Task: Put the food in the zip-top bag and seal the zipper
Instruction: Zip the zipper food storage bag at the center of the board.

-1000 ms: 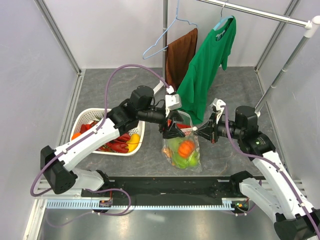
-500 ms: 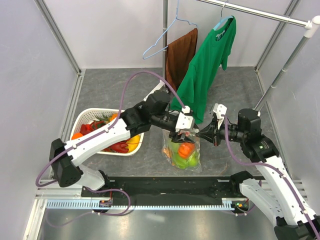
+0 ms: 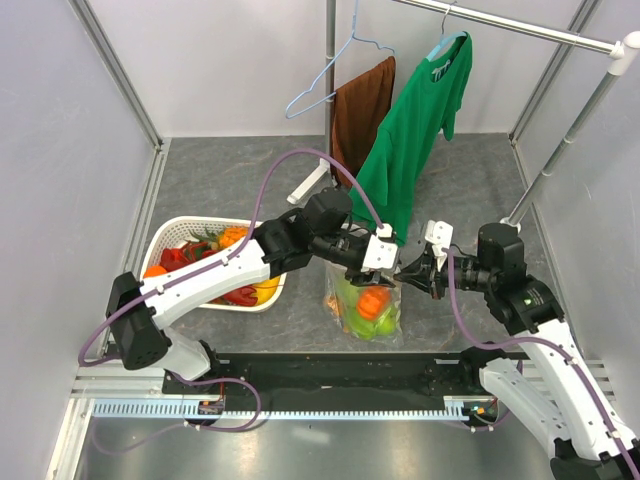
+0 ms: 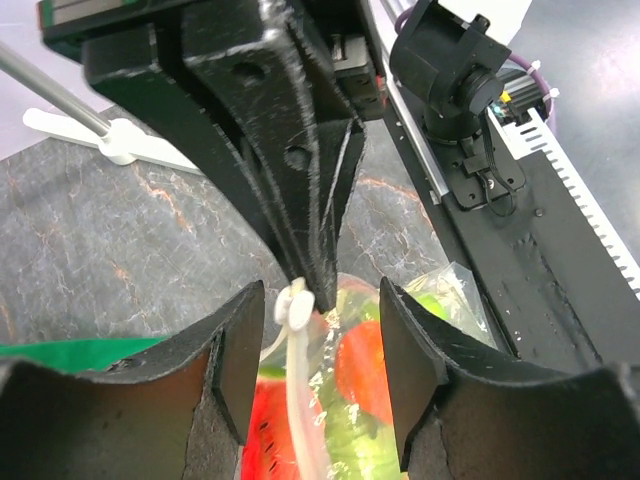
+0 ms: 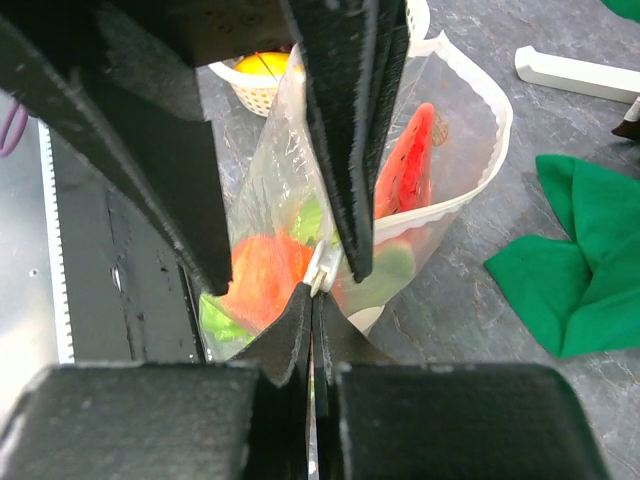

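Grey tabletop (image 3: 230, 180): zip-top bag (image 3: 385, 325) stands between both arms, food (image 3: 372, 300) inside. I see right gripper (image 5: 312, 300) pinching its mouth edge; left gripper (image 3: 374, 268) spread, straddling the zipper (image 4: 297, 390) slider.

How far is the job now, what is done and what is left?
Done: a watermelon slice and an orange fruit are in the bag. In hand: the right gripper pinches the bag's end, the open left gripper straddles the slider. Left: the zipper gapes open, and lobsters and yellow pieces lie in the basket.
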`<action>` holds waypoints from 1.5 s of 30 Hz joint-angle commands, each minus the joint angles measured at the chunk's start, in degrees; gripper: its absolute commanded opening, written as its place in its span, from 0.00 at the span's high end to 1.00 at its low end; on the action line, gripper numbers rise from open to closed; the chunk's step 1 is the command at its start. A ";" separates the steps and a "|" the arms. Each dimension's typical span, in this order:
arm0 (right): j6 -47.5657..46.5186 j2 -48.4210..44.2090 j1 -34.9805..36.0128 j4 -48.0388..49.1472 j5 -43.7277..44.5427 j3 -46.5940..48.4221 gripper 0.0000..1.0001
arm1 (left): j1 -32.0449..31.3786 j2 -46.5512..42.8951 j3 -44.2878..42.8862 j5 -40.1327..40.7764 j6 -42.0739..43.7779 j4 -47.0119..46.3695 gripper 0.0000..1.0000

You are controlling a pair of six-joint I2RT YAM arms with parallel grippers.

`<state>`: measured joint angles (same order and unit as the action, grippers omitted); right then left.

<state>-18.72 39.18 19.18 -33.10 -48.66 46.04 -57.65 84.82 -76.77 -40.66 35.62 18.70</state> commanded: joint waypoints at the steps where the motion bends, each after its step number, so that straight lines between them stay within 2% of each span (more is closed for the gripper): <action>1: -3.78 -0.95 0.33 -0.99 -2.40 2.39 1.00 | -0.18 0.96 -1.89 0.85 3.05 -1.38 0.44; 5: -5.09 -1.56 0.51 -1.88 -2.58 2.39 1.00 | -0.18 1.67 -2.07 0.59 2.88 -0.16 0.55; 12: -5.98 -1.83 0.60 -2.23 -2.14 2.47 1.00 | -0.18 1.85 -2.24 0.06 3.76 1.33 0.84; 17: -6.15 -2.70 0.51 -2.84 -2.05 2.30 1.00 | 0.25 1.23 -1.10 1.82 4.99 3.18 0.98; 29: -6.85 -4.72 0.60 -4.60 -1.35 2.39 1.00 | 6.58 -1.58 2.94 2.34 6.66 7.13 0.98; 45: -5.98 -6.83 0.60 -7.15 2.52 3.35 1.00 | 20.55 -9.58 9.09 4.45 13.60 13.73 0.98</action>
<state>-24.27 33.74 19.55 -38.70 -46.24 46.41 -41.04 78.63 -68.47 -40.03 44.42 30.02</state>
